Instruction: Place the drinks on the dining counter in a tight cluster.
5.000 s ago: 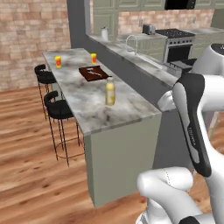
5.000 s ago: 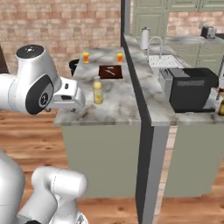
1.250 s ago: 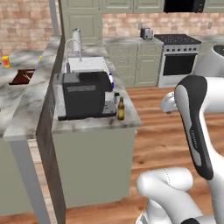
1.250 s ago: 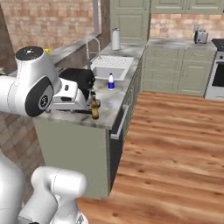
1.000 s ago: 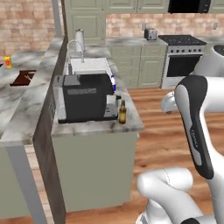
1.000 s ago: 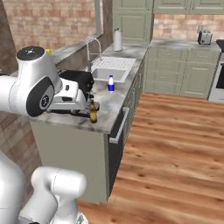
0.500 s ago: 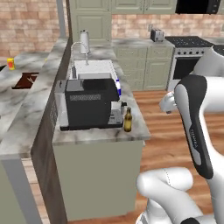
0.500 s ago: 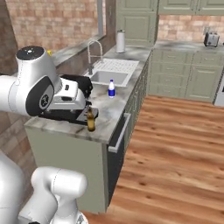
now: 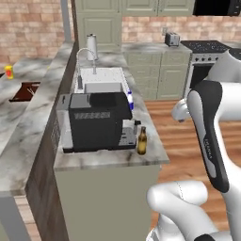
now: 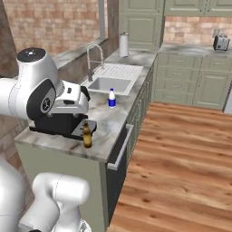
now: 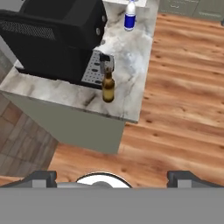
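Observation:
A slim dark brown bottle stands upright near the front end of the sink counter, just beside a black coffee machine. A small blue-and-white bottle stands farther back on the same counter, by the sink. My gripper is open and empty, its fingertips spread wide, hanging above and short of the brown bottle. The dining counter with its raised ledge lies at the left of the left base view. The yellow drink is out of view.
The black coffee machine fills most of the counter end. Behind it are the sink, faucet and a paper towel roll. A stove stands at the back right. Wooden floor lies right of the counter.
The whole picture has shifted: the base has driven from the dining counter round to the sink counter and closer to it. The bottles stay where they stood. The gripper stays open.

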